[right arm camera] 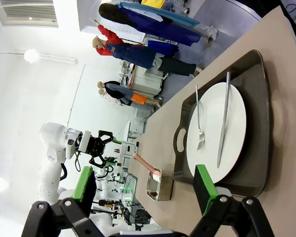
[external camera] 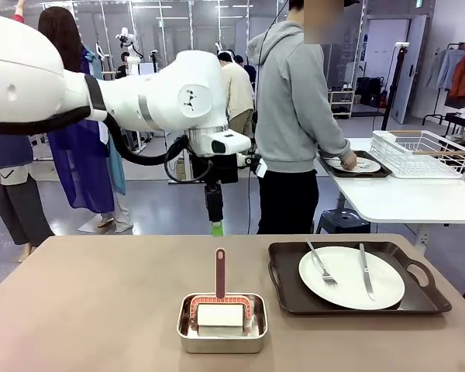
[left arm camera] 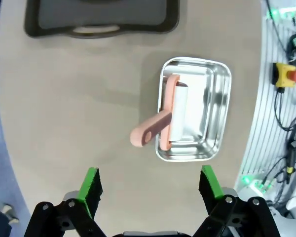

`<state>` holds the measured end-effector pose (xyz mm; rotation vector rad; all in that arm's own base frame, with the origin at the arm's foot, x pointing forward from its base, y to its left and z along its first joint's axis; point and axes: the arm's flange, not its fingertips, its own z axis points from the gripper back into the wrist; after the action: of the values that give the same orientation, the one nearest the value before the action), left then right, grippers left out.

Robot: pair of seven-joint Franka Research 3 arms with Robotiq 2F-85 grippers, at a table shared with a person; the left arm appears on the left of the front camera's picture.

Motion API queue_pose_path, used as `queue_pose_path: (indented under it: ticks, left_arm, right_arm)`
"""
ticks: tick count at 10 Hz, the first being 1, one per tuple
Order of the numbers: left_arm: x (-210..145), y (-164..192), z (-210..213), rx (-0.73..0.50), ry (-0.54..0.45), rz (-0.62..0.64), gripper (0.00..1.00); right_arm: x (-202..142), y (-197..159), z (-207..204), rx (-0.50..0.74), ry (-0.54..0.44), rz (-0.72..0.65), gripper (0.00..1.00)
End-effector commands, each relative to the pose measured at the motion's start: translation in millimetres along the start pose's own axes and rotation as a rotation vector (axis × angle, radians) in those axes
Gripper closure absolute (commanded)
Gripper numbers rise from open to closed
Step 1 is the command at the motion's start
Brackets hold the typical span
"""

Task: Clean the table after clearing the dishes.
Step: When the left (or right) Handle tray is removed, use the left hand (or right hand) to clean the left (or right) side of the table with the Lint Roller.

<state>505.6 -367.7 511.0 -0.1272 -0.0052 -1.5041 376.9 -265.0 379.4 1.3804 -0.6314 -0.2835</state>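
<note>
Our left gripper [left arm camera: 149, 173] hangs over the table [external camera: 101, 310] with its jaws spread as wide as they go and nothing between them. It is above bare tabletop, just beside the steel pan [external camera: 222, 345]. That pan sits at the middle of the table's near edge. A lint roller [external camera: 220, 315] lies in it, and its pink handle [external camera: 220, 271] rises over the pan's far rim.

Our right gripper [right arm camera: 144, 173] is likewise fully spread and empty. One white plate [external camera: 351, 277], with a fork [external camera: 322, 265] and a knife [external camera: 365, 271] on it, rests on a dark tray [external camera: 285, 291] by the table's far right corner.

A second plate [external camera: 368, 166] lies on a second tray [external camera: 331, 169] at the left end of the white side table [external camera: 403, 203]. A person's hand [external camera: 347, 160] touches that plate, and a wire rack [external camera: 418, 151] stands just beside the tray.
</note>
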Motion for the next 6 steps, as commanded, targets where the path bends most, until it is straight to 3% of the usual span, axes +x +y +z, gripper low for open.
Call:
queue_pose_path:
  ticks: [1, 6]
  left_arm:
    - [6.9, 14.3, -8.7, -0.032, -0.015, -0.06, 0.0]
    - [4.9, 35.7, -49.0, -0.157, 0.052, -0.043, 0.0]
  right_arm:
    - [-1.7, 4.0, 0.4, 0.004, -0.006, 0.007, 0.0]
    - [-1.7, 4.0, 0.4, 0.004, -0.006, 0.007, 0.0]
